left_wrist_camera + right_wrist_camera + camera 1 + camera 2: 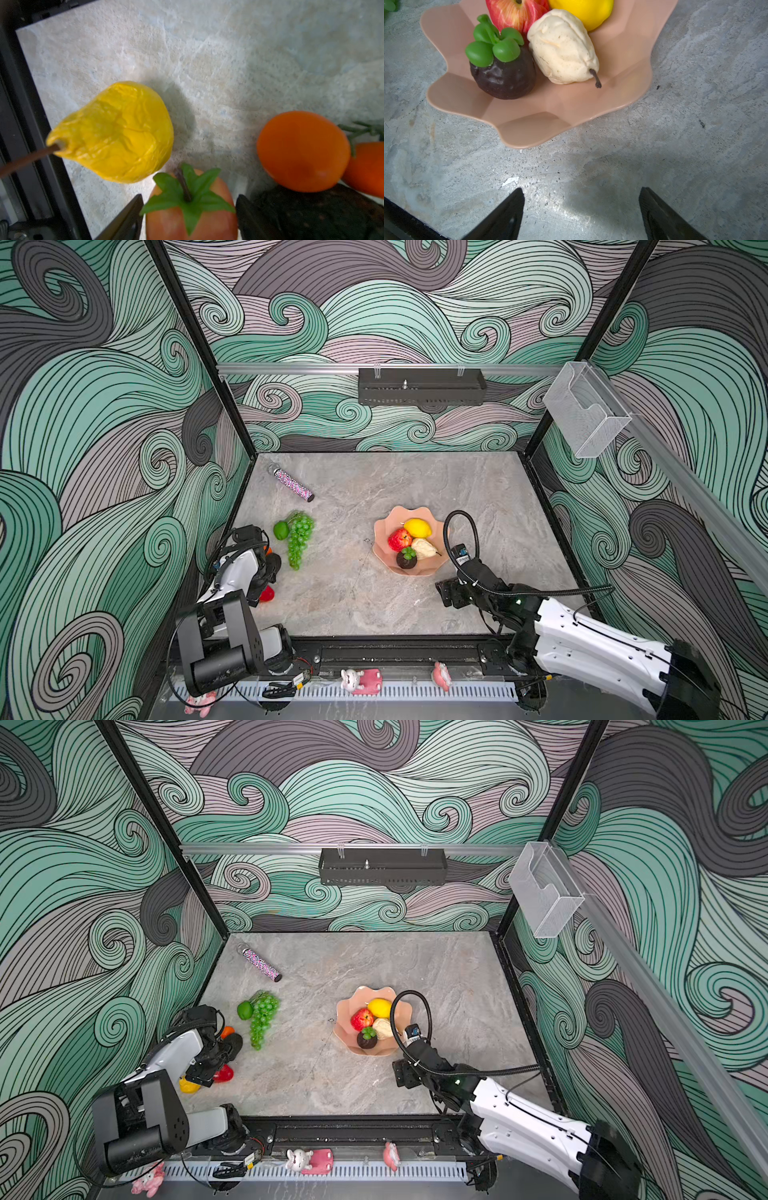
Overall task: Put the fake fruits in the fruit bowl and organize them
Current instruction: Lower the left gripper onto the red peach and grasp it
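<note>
The salmon-pink fruit bowl (386,522) (347,1006) (529,128) holds a lemon (417,527), a red apple (400,539), a cream pear (562,47) and a dark mangosteen (504,76). My right gripper (581,189) (446,593) hangs open over bare table just short of the bowl's near rim. At the left edge, my left gripper (190,196) (210,1075) straddles a red fruit with a green leafy top (191,220) (224,1074), its jaws open close on either side. Around it lie a yellow pear (116,133), two orange tomatoes and a dark avocado (322,214). A lime (281,530) and a grape bunch (300,539) lie farther back.
A sparkly pink-purple tube (293,485) lies at the back left of the marble table. A black shelf (422,385) hangs on the back wall and a wire mesh basket on the right wall. The black frame rail (31,124) runs close beside the yellow pear.
</note>
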`<state>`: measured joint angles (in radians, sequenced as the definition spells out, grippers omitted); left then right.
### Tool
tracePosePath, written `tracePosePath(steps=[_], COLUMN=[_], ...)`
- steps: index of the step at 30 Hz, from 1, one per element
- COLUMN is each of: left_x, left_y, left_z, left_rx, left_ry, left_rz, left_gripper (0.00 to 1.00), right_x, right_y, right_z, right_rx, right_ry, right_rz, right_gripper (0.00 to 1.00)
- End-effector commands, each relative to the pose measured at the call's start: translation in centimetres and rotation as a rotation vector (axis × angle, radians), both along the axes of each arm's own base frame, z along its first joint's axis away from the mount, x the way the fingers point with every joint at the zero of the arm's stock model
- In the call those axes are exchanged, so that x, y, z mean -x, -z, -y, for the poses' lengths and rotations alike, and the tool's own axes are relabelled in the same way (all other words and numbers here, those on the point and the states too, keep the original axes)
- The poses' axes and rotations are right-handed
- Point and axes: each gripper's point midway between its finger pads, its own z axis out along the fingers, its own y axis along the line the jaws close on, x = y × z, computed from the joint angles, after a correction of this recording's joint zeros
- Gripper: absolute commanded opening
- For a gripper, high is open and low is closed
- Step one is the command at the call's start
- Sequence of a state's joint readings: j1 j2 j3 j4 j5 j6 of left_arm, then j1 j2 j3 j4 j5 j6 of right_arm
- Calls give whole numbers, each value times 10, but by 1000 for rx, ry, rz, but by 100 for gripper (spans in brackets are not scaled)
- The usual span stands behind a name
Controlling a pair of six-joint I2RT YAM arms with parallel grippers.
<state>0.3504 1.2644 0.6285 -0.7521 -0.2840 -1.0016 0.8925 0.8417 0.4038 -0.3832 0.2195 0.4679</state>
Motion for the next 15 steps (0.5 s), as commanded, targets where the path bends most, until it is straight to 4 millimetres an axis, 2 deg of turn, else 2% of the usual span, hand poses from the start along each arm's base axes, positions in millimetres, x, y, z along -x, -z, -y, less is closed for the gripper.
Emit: tracePosePath(steps=[1, 15], left_x=[-3, -5], left_y=[4, 8], left_z=[2, 7], left_rx=[21, 50], left_ry=[-20, -3], left_rz=[21, 30], left_gripper=[73, 63], right_x=[-4, -4], right_y=[-10, -11], right_z=[-4, -2], right_rx=[-17, -19], right_ry=[2, 11], right_rz=[15, 18], right_gripper=[88, 87])
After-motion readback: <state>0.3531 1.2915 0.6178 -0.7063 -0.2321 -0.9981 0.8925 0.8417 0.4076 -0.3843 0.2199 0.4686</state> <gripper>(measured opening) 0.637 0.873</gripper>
